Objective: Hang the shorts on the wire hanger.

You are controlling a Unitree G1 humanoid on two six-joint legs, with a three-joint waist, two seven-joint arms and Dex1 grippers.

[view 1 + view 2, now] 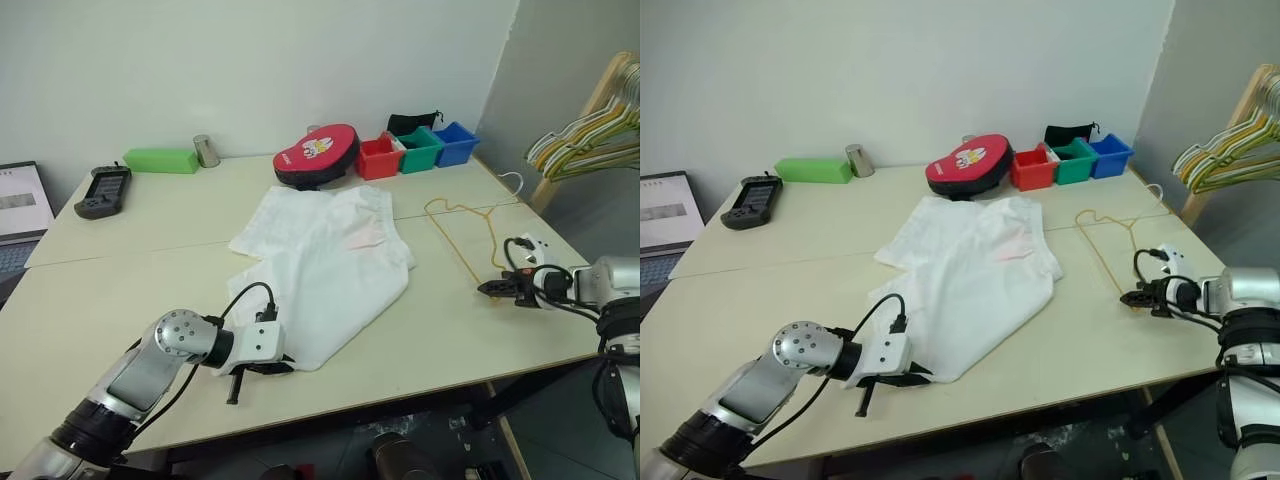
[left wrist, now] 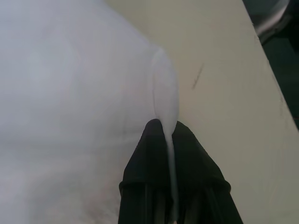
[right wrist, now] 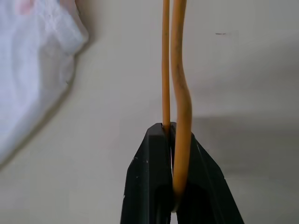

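Both tools clamped: left tool [image 2: 164, 135] on the shorts [image 1: 330, 270], right tool [image 3: 170, 133] on the wire hanger [image 1: 462, 240]

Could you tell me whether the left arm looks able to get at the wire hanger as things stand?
Probably not right now: the left gripper is shut on the shorts' near edge, and the wire hanger lies across the table past the shorts, already pinched by the right gripper.

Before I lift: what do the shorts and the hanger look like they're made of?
The shorts: thin white woven fabric, matte; it creases softly and pinches flat in the left gripper. The wire hanger: thin wire with a smooth yellowish coating, likely metal inside; clamped in the right gripper.
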